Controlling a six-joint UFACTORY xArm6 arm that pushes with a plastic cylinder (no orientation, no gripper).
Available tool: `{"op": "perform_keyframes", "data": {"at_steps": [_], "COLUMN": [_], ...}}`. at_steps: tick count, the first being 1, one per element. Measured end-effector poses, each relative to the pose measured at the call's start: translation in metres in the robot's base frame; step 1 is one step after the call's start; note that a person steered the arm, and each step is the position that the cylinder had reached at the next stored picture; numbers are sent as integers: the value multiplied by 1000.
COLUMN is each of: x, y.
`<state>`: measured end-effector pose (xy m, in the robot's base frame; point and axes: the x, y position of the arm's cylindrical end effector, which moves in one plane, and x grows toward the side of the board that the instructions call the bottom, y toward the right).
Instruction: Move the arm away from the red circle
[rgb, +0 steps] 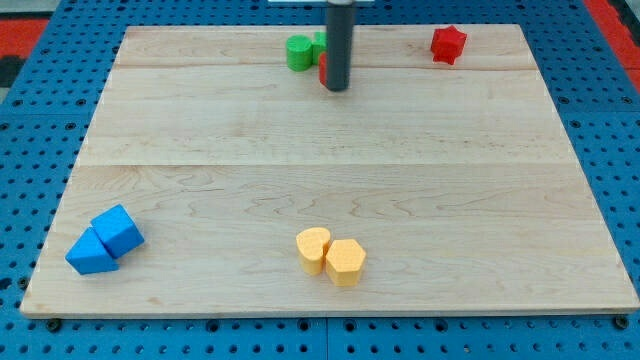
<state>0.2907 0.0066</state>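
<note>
My rod comes down from the view's top centre, and my tip (338, 88) rests on the board near its top edge. The red circle (324, 70) is almost wholly hidden behind the rod; only a thin red sliver shows at the rod's left side. My tip sits directly in front of it, touching or nearly touching; I cannot tell which. A green round block (299, 53) lies just left of the rod, with another green block (320, 41) peeking out behind it.
A red star block (448, 44) lies at the top right. Two blue blocks (105, 240) sit together at the bottom left. Two yellow blocks (331, 256) sit together at the bottom centre. The wooden board (330, 160) lies on a blue pegboard.
</note>
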Motion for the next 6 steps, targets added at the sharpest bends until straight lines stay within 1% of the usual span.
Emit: {"op": "perform_keyframes", "data": {"at_steps": [1,2,3,4,5,6], "x": [-12,81,190,182,184,265], "y": [3,51,86,124,126,126]}}
